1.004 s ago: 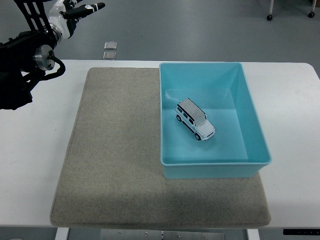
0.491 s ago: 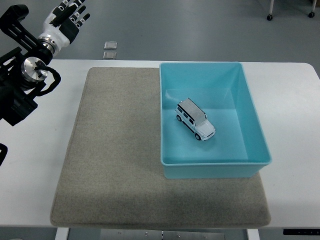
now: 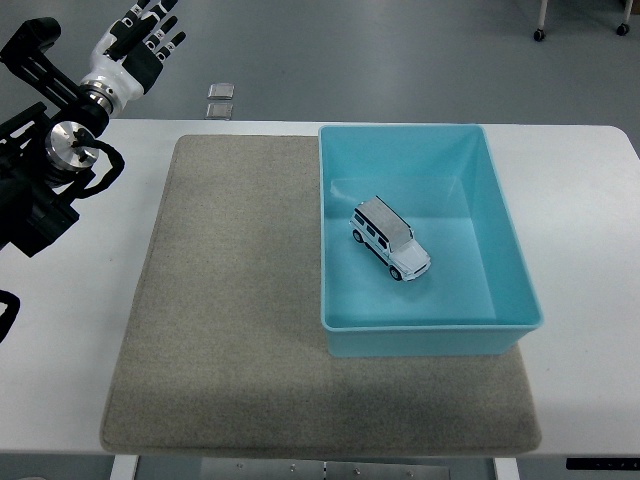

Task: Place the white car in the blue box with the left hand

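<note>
One beige mat point(image 3: 230, 330), white table point(image 3: 590, 380), grey floor point(image 3: 400, 60)

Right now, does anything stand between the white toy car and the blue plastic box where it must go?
Nothing does: the white toy car already sits inside the blue plastic box. The left hand is far off at the upper left, fingers spread, empty.
</note>
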Motion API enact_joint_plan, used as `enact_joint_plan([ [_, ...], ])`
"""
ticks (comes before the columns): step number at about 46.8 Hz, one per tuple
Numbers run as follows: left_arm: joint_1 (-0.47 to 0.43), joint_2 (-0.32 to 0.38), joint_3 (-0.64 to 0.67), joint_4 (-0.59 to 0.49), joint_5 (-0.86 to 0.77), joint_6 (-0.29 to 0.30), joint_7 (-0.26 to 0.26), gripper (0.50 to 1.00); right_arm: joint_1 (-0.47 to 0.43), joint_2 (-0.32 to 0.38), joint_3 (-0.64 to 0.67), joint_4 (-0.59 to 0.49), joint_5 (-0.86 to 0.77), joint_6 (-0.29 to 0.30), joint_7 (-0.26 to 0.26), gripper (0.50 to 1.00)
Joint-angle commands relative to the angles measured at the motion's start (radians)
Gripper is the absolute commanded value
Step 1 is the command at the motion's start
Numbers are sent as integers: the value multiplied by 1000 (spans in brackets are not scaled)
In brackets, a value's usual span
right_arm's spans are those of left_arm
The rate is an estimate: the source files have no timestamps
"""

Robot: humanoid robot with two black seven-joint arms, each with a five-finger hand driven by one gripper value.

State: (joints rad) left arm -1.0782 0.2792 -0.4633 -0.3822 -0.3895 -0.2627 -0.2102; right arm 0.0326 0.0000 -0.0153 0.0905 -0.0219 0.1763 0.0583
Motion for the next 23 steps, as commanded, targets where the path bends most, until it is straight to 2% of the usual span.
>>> enact_joint_plan([
  [1, 0, 0, 0, 0, 0, 0, 0, 996, 0, 0, 0, 0, 0, 0, 0, 936],
  [23, 3, 0, 3, 0, 1, -1, 0, 996, 1, 0, 2, 9, -1, 12, 0, 936],
])
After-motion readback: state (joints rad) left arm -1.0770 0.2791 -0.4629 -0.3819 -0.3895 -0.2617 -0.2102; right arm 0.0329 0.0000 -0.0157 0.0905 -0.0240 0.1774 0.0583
